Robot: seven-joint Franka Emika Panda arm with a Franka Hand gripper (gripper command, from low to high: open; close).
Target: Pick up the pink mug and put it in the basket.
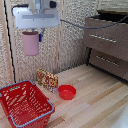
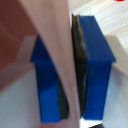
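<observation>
Dusty-pink cylindrical mug: lifted, upper left of frame; wall clamped between blue-tipped fingers. Red lattice plastic basket, lower left: placement, release outstanding.

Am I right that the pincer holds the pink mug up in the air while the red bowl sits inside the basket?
Not quite. The pincer does hold the pink mug in the air, but the red bowl is not inside the basket. In the exterior view it sits on the wooden floor, to the basket's right and apart from it.
</observation>
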